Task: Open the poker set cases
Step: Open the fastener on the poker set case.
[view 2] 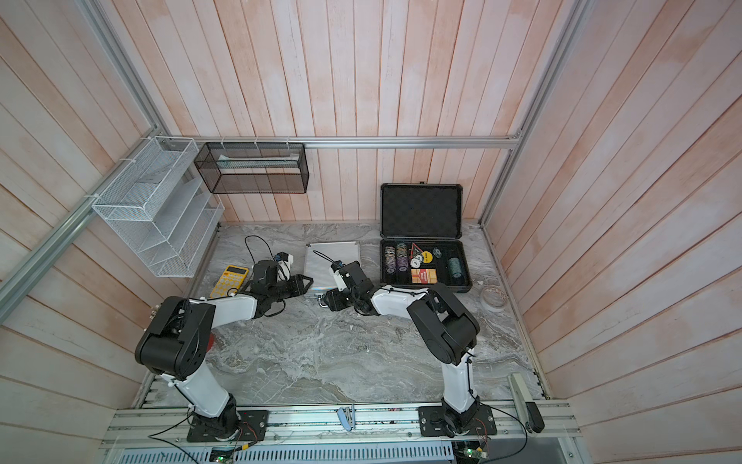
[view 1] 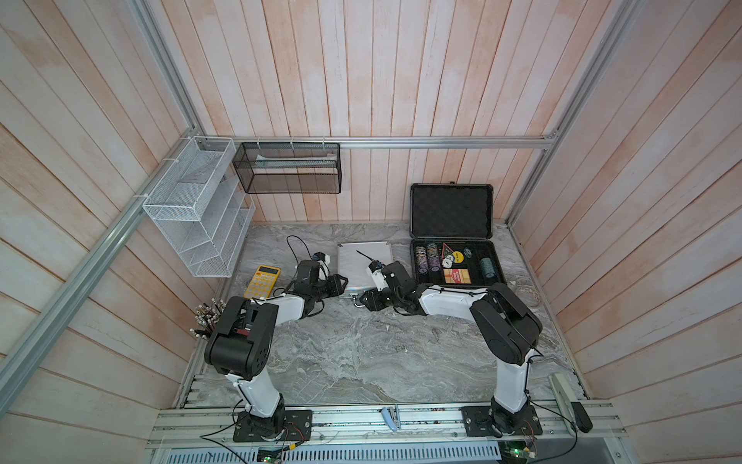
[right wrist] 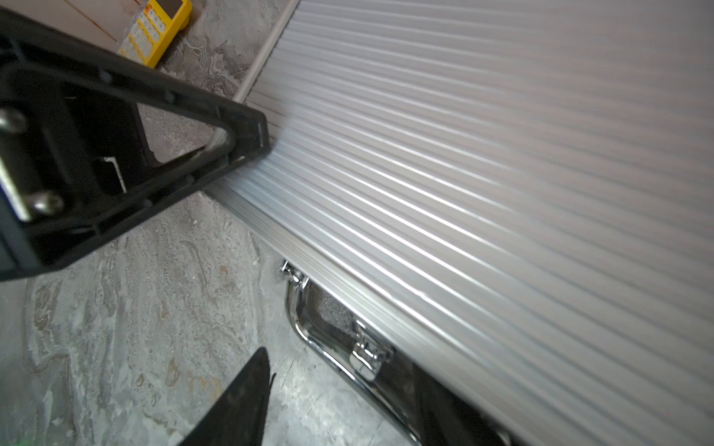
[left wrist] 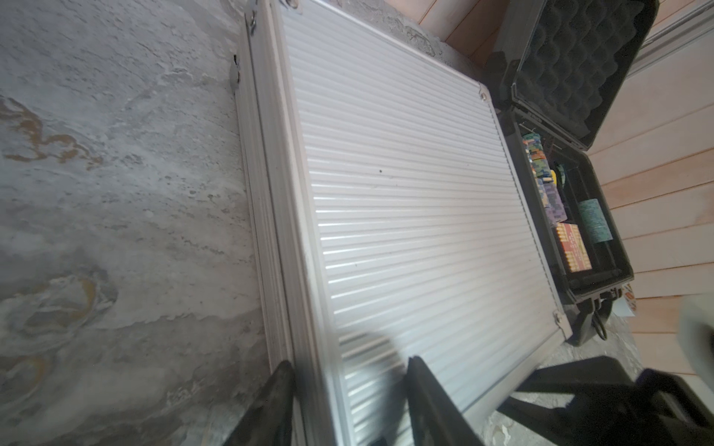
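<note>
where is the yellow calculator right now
In both top views the yellow calculator lies on the table's left side, near the white wire rack, with the left arm's wrist between it and the silver case.

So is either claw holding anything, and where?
Cannot tell. Left claw straddles a side rim of the silver case near its front corner; right claw brackets its chrome handle. Neither visibly clamped.

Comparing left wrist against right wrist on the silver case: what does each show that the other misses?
Only the left wrist: the dark case standing open beside it, chips inside, foam-lined lid raised. Only the right wrist: the silver case with its chrome handle along the front edge, and the yellow calculator beyond. Both: the ribbed lid of the silver one, closed, lying flat on the marble table.
</note>
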